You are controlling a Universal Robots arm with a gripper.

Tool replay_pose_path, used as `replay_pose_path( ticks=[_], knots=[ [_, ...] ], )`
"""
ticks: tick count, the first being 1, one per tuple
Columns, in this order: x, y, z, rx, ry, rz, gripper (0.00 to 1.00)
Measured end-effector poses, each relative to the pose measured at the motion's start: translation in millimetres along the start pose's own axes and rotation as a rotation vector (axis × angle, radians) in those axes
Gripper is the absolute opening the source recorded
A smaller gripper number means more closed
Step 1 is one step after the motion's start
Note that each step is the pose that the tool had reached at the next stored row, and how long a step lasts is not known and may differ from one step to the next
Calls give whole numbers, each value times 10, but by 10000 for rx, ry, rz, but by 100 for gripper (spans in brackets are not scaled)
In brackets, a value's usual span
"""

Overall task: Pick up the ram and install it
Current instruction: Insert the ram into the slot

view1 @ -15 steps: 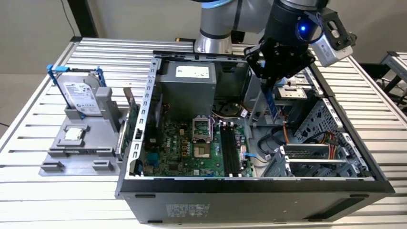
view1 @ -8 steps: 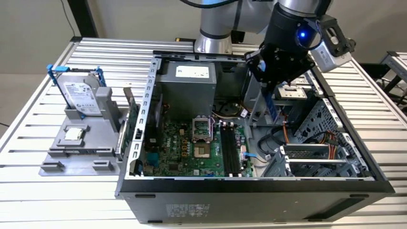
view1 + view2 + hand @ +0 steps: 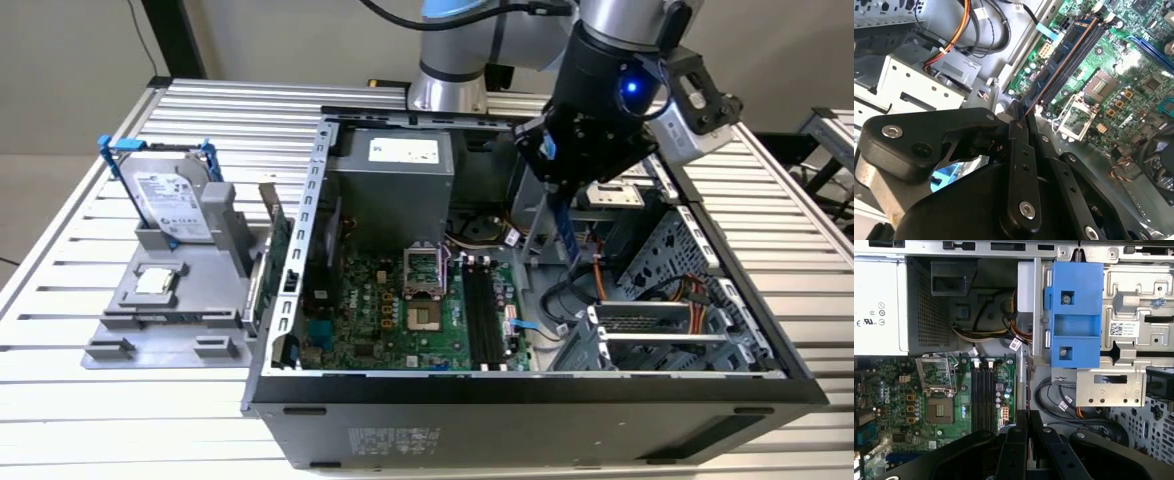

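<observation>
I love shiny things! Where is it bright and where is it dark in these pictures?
Exterior view: a blue light glows on the arm above the pincer. First wrist view: the white power supply is brightest, the hollow beside it dark. Second wrist view: the ram catches light, the black pincer looks dim.

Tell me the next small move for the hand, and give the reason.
Probably slide the hand toward the exterior view's left, without lowering yet. It is shut on the ram, which hangs to the exterior view's right of the black memory slots. In the first wrist view the stick runs parallel to the slots but beside them, not over one.
</observation>
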State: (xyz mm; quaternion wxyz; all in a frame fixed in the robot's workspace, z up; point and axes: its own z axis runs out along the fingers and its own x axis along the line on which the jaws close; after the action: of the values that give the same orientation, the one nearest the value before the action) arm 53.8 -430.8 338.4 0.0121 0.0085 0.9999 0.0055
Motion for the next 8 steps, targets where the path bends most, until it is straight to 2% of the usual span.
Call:
replay_pose_path(
  ticks=[8],
  knots=[
    [98, -6, 97, 11, -1, 118, 0]
  ],
)
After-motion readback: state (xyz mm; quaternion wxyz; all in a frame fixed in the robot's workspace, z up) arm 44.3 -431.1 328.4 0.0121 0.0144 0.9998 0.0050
